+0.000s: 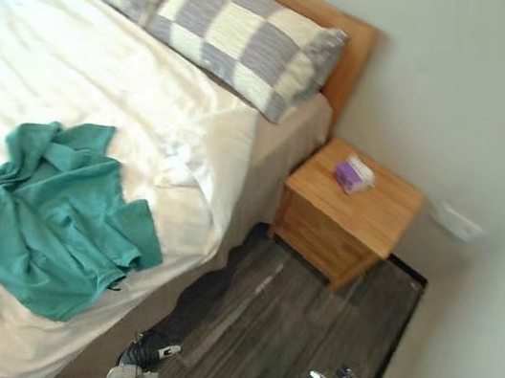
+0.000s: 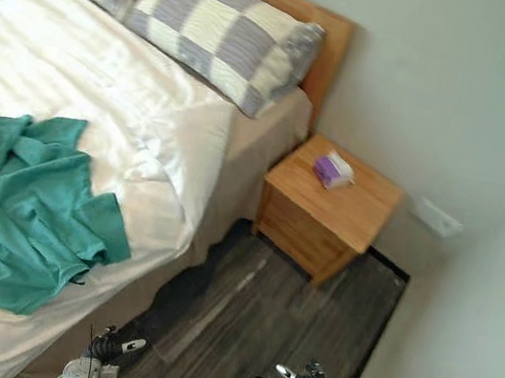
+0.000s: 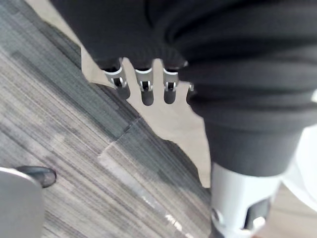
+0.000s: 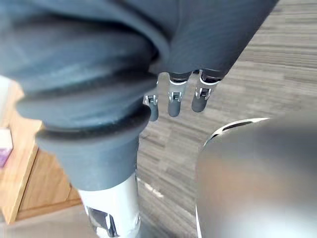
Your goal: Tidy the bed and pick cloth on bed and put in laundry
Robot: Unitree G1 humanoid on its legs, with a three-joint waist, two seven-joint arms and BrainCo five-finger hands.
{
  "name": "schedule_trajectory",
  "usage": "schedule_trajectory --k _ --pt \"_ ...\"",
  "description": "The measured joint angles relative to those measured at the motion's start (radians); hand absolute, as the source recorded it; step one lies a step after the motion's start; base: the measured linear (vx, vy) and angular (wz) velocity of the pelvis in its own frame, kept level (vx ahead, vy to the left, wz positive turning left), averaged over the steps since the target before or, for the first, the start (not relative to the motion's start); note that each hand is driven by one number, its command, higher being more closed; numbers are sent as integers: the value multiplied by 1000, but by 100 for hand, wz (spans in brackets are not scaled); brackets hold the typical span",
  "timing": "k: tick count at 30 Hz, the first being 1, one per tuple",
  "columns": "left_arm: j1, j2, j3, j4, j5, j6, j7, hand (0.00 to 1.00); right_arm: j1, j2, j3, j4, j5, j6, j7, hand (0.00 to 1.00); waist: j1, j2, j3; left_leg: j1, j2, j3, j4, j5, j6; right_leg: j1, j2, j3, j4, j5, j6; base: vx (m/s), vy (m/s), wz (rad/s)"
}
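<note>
The green cloth (image 1: 54,214) lies crumpled on the near side of the bed (image 1: 91,55) by its right edge, so we'd grab its bunched middle from the open floor (image 1: 290,312), left hand (image 3: 147,91) and right hand (image 4: 173,104) hanging loose-fingered and empty, clear of the bedside table (image 1: 363,222) far right

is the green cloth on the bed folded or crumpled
Crumpled: the green cloth lies in a loose, creased heap on the white sheet, with uneven edges and no neat folds.
</note>
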Motion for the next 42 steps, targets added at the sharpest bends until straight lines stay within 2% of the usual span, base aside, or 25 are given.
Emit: schedule_trajectory --k 1,3,4,5,7,8,9,11,13,15,16,17,18,20,21,24,25,26,28,30,32,34,35,39,42 --pt "-6 0 1 1 -3 -1 2 0 -2 1 -3 0 0 2 0 0 1 -4 -1 -9 18 -61 17 -30 -43 -5 -4 106 -146 63 22 395 -521 162" --pt "2 5 4 2 -14 -1 13 0 -1 10 -3 7 -1 7 -2 0 5 -33 -8 -19 44 -98 56 -75 -102 15 -28 156 -213 82 40 407 -643 169" --pt "10 2 13 3 -20 -7 18 0 -5 14 -7 8 -1 12 -1 0 2 -7 -7 -28 90 -109 110 -108 -116 25 -6 119 -127 172 30 293 -606 171" --pt "15 -25 13 5 -23 -11 16 0 -17 -9 -2 10 -12 11 -1 0 -1 34 -11 -49 148 -105 163 -105 -124 24 24 54 -31 128 8 330 -706 159" --pt "17 -59 13 1 -26 -22 16 0 -31 -39 10 18 -37 11 -2 0 1 70 -17 -127 205 -93 273 -62 -161 40 35 -52 43 60 -41 252 -555 141" --pt "17 -74 14 2 -35 -22 16 0 -32 -49 16 17 -37 11 -3 0 -5 79 -17 -172 234 -42 320 -11 -163 77 25 -118 30 43 -62 200 -449 149" --pt "17 -76 12 1 -36 -25 16 0 -29 -52 18 17 -37 11 -4 0 -7 79 -17 -191 260 30 341 1 -157 103 18 -156 5 42 -65 171 -412 158" --pt "18 -70 9 2 -36 -28 16 0 -10 -56 20 7 -29 10 -8 0 -26 79 -17 -227 323 362 372 -2 -152 201 10 -271 -86 49 -78 131 -304 137" --pt "18 -69 0 1 -35 -29 16 0 -9 -59 20 7 -24 10 -17 0 -25 79 -17 -235 297 520 333 -2 -153 221 7 -320 -115 53 -83 75 -101 82" --pt "16 -62 -15 12 -35 -26 16 0 9 -57 12 8 -14 11 -23 0 -31 80 -25 -212 264 666 203 18 -129 234 11 -376 -128 54 -81 83 9 78" --pt "18 -56 -25 12 -35 -24 15 0 17 -51 -5 7 4 12 -24 0 -30 80 -35 -193 238 672 136 26 -117 236 9 -396 -141 58 -75 92 35 68" --pt "16 -45 -28 11 -34 -22 16 0 22 -36 -9 8 10 17 -24 0 -23 49 -34 -181 194 654 49 73 -107 235 -6 -415 -157 68 -70 68 30 66" --pt "14 -33 -30 11 -34 -19 15 0 24 -26 -22 7 12 17 -23 0 -30 37 -35 -172 164 632 -6 100 -101 235 -21 -436 -150 67 -68 64 28 68" --pt "11 -27 -39 26 -34 -8 14 0 25 -14 -55 7 16 17 -25 0 -52 34 -34 -160 144 600 -46 119 -90 229 -46 -462 -83 60 -58 57 49 64" --pt "11 -27 -42 39 -34 -7 14 0 25 -11 -84 -2 24 17 -25 0 -61 39 -31 -135 139 584 -56 118 -89 195 -80 -449 63 55 -51 46 69 46" --pt "14 -6 -67 40 -31 -7 12 0 32 6 -96 -26 52 15 -26 0 -66 24 -26 -93 129 571 -75 111 -80 88 -128 -321 344 94 -15 -2 50 27" --pt "14 4 -74 42 -15 -6 11 0 31 23 -109 -42 69 14 -27 0 -78 17 -21 -84 135 555 -73 110 -78 31 -101 -223 415 41 2 23 -38 29" --pt "11 13 -71 45 -10 -2 11 0 35 34 -121 -50 92 15 -28 0 -81 13 -19 -87 149 544 -70 111 -80 11 -61 -154 391 -27 4 47 -94 31" --pt "11 12 -49 45 1 2 10 0 62 45 -161 -112 119 19 -43 0 -85 13 -19 -105 164 516 -64 119 -93 12 -16 -106 237 -50 4 27 -172 42" --pt "13 26 -12 43 10 2 10 0 113 62 -213 -236 160 21 -74 0 -97 -25 -33 -123 144 486 -76 132 -115 56 -8 -48 15 47 -12 5 -204 55" --pt "27 14 38 47 31 5 10 0 141 46 -306 -440 152 22 -122 0 -113 -2 -33 -107 153 474 -144 167 -169 86 17 -48 -63 65 -34 8 -217 23" --pt "49 -1 48 46 47 6 10 0 116 -5 -396 -636 86 18 -183 0 -114 39 -42 -80 189 491 -187 190 -183 107 70 -57 -95 81 -51 80 -154 -18" --pt "59 -2 47 42 48 6 8 0 105 -35 -419 -713 59 18 -203 0 -112 44 -46 -65 204 495 -196 193 -187 121 85 -63 -103 81 -51 39 -128 -13" --pt "64 14 38 26 61 2 -12 0 26 -135 -446 -919 -117 12 -251 0 -107 23 -66 -70 216 472 -198 200 -192 151 98 -84 -148 94 -65 18 -62 11" --pt "63 33 30 23 77 2 -26 0 -25 -172 -400 -988 -216 11 -266 0 -106 -4 -77 -94 214 441 -198 206 -186 174 92 -116 -203 119 -60 18 -18 32"
